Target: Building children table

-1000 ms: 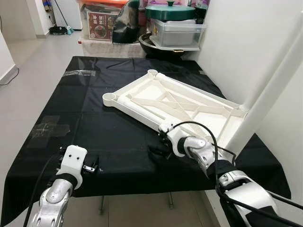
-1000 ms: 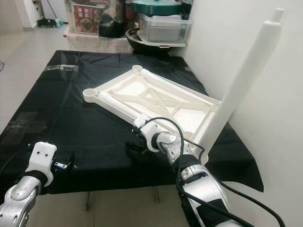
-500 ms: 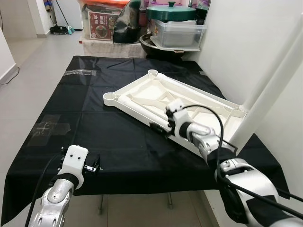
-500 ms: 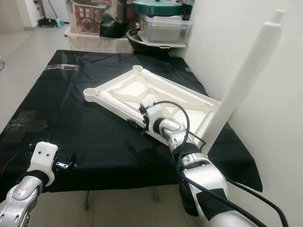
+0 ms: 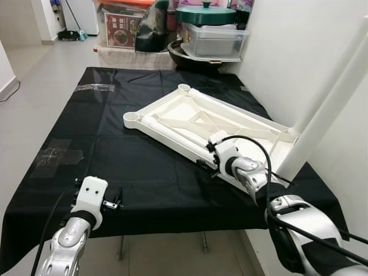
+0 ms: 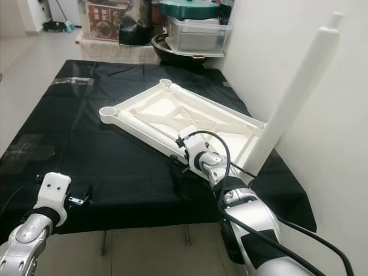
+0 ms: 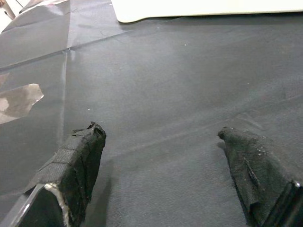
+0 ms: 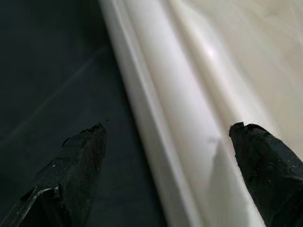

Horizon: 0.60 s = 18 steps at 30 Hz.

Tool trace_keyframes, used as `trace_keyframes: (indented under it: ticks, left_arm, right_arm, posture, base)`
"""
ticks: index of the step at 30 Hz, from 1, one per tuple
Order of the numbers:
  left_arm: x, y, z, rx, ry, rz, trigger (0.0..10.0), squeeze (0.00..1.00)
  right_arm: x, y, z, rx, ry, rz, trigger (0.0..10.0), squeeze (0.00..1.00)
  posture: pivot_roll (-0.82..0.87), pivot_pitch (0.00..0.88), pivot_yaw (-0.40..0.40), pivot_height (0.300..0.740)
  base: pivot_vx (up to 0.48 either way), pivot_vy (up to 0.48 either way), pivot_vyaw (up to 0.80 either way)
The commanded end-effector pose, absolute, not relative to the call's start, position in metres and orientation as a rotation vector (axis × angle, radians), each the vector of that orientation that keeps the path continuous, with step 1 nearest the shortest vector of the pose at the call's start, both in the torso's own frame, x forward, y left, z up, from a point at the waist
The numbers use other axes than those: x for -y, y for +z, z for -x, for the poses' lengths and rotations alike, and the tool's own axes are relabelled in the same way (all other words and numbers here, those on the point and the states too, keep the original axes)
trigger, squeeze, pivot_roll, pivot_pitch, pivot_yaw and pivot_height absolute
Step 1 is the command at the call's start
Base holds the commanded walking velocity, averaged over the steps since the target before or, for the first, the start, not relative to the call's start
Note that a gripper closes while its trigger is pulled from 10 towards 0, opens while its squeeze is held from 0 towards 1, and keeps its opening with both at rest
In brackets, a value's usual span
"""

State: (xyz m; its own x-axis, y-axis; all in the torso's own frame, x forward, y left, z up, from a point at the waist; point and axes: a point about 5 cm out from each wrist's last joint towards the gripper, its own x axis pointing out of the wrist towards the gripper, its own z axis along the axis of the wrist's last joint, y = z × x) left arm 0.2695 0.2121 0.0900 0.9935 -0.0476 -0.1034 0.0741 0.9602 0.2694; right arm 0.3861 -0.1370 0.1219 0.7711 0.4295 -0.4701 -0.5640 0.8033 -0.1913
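An upside-down white tabletop (image 5: 213, 123) lies on the black worktop (image 5: 103, 144). One leg (image 6: 296, 95) stands at its near right corner; other sockets look empty. The right gripper (image 8: 168, 156), fingers wide, straddles the near rim. The left gripper (image 7: 163, 161) hovers wide, near left.

upright leg (image 5: 328, 109) top cropped, box label (image 5: 119, 26) unreadable

No legible text or labels.

Open black cloth (image 5: 86, 132) across frame's left half; blocked centre-right by white tabletop (image 5: 213, 123), upright leg (image 5: 328, 115) at right edge.
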Motion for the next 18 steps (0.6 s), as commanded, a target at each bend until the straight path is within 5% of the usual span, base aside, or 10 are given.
trace_keyframes:
  ticks: [1, 14, 15, 16, 18]
  left_arm:
    - [-0.207, 0.087, -0.271, -0.106, -0.079, -0.266, 10.0, 0.00]
    - [-0.207, 0.087, -0.271, -0.106, -0.080, -0.270, 10.0, 0.00]
    - [-0.207, 0.087, -0.271, -0.106, -0.079, -0.270, 10.0, 0.00]
    - [-0.207, 0.087, -0.271, -0.106, -0.079, -0.270, 10.0, 0.00]
    - [-0.207, 0.087, -0.271, -0.107, -0.079, -0.271, 10.0, 0.00]
  right_arm:
    - [0.140, 0.111, -0.380, -0.481, 0.585, 0.349, 10.0, 0.00]
    - [0.134, 0.091, -0.367, -0.573, 0.704, 0.424, 9.8, 0.00]
    - [0.133, 0.088, -0.364, -0.595, 0.746, 0.443, 6.5, 0.00]
    - [0.133, 0.085, -0.362, -0.612, 0.784, 0.457, 0.0, 0.00]
    - [0.133, 0.082, -0.359, -0.627, 0.829, 0.486, 0.0, 0.00]
  posture:
    - [0.19, 0.000, -0.139, 0.740]
    - [0.20, 0.000, -0.144, 0.740]
    - [0.20, 0.000, -0.146, 0.740]
    - [0.20, 0.000, -0.146, 0.740]
    - [0.20, 0.000, -0.146, 0.740]
  base:
    - [0.000, 0.000, 0.00]
    - [0.000, 0.000, 0.00]
    - [0.000, 0.000, 0.00]
    - [0.000, 0.000, 0.00]
    - [0.000, 0.000, 0.00]
